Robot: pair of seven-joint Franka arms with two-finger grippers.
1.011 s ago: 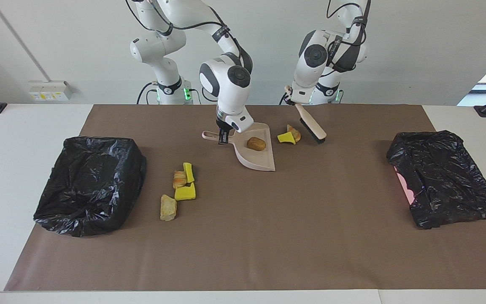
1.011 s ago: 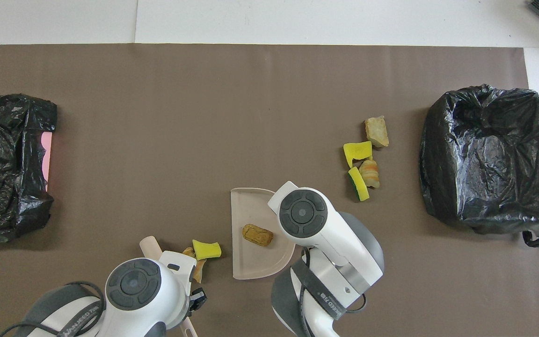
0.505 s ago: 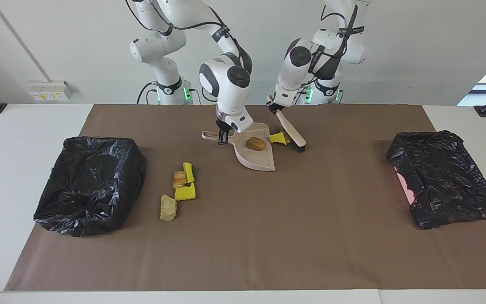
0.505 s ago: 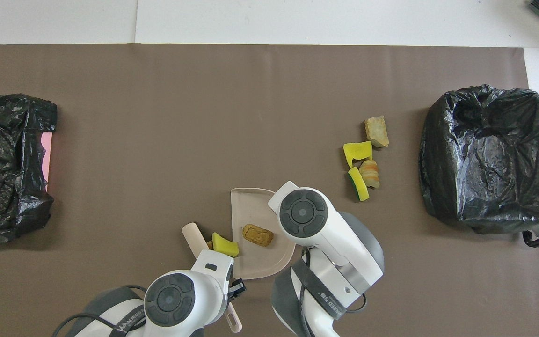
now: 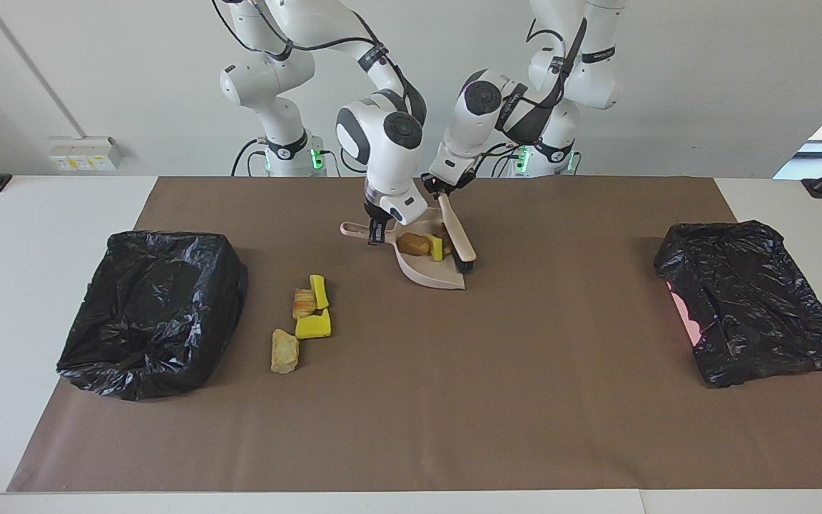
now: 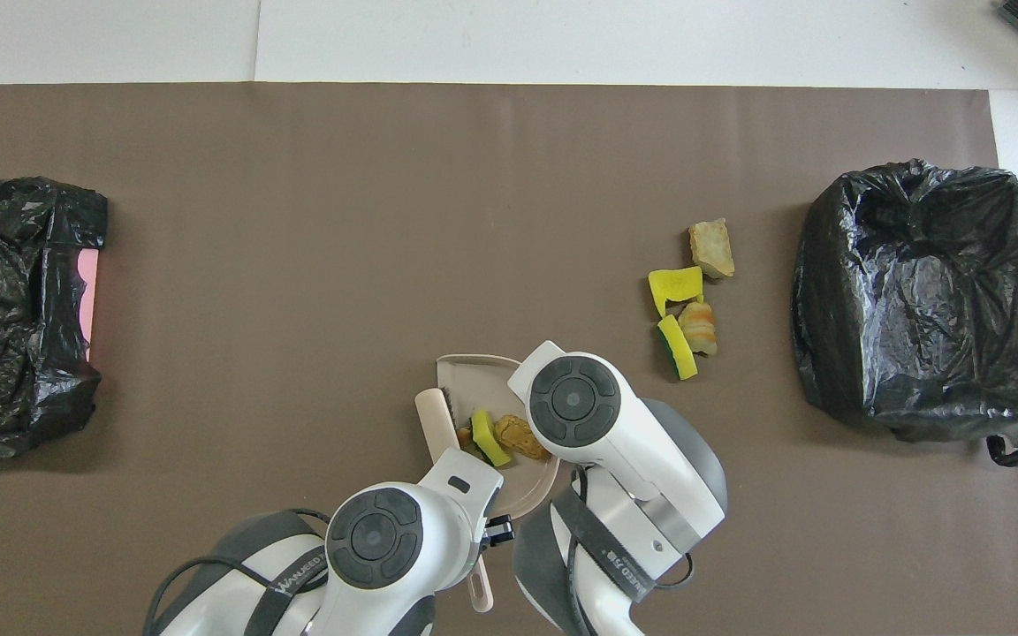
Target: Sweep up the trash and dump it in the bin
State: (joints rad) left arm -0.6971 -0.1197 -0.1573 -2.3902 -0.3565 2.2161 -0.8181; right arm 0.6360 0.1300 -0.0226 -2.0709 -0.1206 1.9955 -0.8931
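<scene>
Low in the overhead frame's centre, the brush (image 5: 457, 236) clamped by the left gripper (image 5: 438, 187) was pressed against scraps (image 6: 491, 436) inside the dustpan (image 5: 434, 275), its handle clamped by the right gripper (image 5: 377, 230).

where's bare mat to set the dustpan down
Bare mat between the dustpan and the flattened black bag, and along the edge farthest from the robots. Crowded: the four scraps beside the open bin, and around the brush.
</scene>
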